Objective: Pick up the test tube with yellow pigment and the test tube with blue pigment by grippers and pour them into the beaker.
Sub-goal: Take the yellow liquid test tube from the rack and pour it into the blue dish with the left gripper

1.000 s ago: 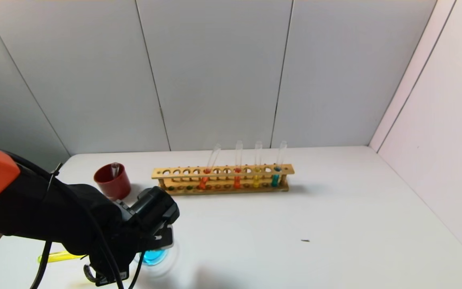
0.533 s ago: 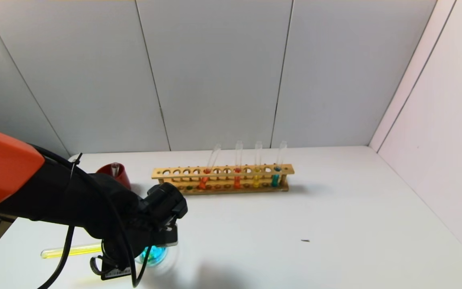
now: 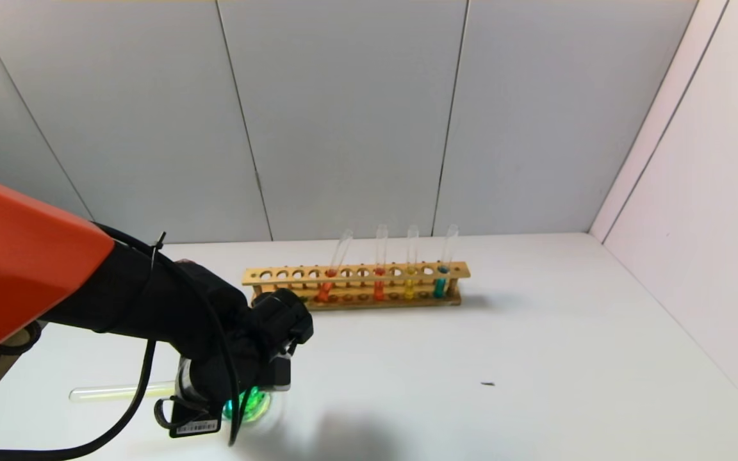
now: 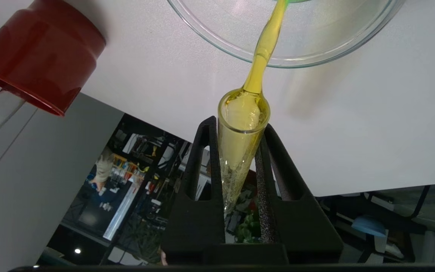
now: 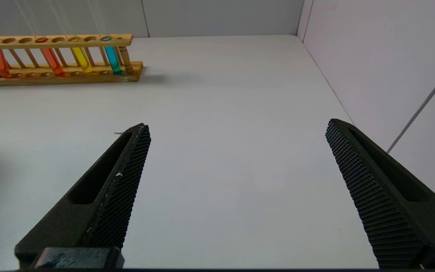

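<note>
My left gripper [image 3: 231, 387] is shut on the test tube with yellow pigment [image 3: 119, 390], held tilted with its mouth over the beaker [image 3: 268, 410]. In the left wrist view the tube [image 4: 242, 151] sits between my fingers [image 4: 202, 158], and a yellow stream [image 4: 266, 45] runs from its mouth into the beaker [image 4: 236, 56]. The liquid in the beaker looks green. A test tube with blue pigment [image 3: 441, 282] stands in the wooden rack [image 3: 356, 286]. My right gripper [image 5: 236, 128] is open and empty above bare table, out of the head view.
The rack also holds a yellow tube [image 3: 410, 283] and two orange-red tubes [image 3: 378, 282]. It shows in the right wrist view [image 5: 59, 71] too. A dark red cup [image 4: 40, 56] with a clear tube in it stands beyond the beaker. Walls close the back and right.
My left arm has moved forward and tipped the tube further. The yellow liquid is running out of the tube's mouth, and the beaker's liquid has turned from blue to green.
</note>
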